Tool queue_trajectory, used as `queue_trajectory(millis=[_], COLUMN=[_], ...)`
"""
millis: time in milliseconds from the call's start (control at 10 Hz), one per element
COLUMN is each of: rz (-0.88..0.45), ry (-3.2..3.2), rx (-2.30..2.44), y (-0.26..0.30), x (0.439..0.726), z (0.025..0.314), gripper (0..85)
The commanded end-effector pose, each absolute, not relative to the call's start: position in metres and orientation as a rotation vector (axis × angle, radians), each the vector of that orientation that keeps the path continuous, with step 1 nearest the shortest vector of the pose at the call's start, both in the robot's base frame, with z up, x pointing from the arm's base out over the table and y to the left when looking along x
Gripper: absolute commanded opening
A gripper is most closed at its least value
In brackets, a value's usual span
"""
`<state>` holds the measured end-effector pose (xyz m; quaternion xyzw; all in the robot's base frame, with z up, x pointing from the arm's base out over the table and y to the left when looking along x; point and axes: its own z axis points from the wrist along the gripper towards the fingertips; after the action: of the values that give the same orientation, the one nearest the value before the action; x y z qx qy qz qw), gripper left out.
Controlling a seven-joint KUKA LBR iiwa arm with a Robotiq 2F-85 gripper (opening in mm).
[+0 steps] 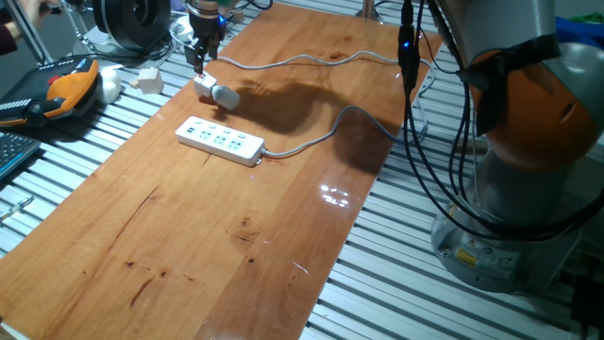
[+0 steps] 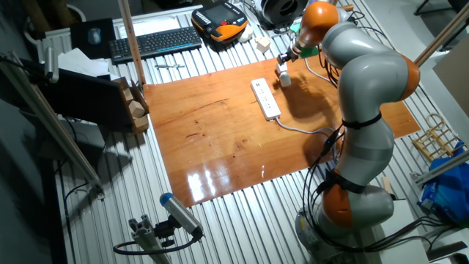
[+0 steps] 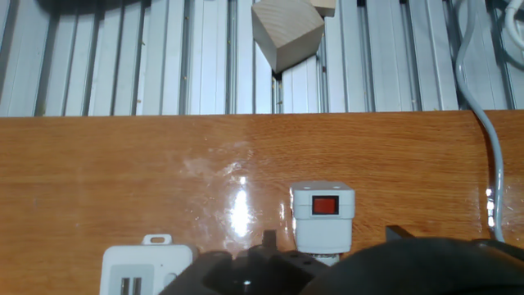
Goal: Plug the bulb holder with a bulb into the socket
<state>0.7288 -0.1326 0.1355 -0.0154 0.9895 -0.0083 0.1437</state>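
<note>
Probably light and rigid but with a fragile bulb, the holder point(image 1: 215, 92) lies on the worktop point(image 1: 217, 236) near the strip point(image 1: 220, 140), best gripped by its plastic body, under the gripper point(image 1: 199, 65), whose jaws are open, though whether they are moving I cannot tell.

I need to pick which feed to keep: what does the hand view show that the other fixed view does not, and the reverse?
Only the hand view shows the red spot on the bulb holder with a bulb and the plain cube close up. Only the other fixed view shows the whole arm, the keyboard and the full socket. Both show the wooden board, the holder and the socket's end.
</note>
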Motion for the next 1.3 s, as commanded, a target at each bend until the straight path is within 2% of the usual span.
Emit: queue_trajectory(millis=[0, 1200], rz=[-0.017, 0.015], ry=[2.852, 2.852], rx=[-0.051, -0.065], y=[-0.135, -0.138], x=[0.729, 0.738], z=[0.133, 0.105], gripper=[68.0, 68.0])
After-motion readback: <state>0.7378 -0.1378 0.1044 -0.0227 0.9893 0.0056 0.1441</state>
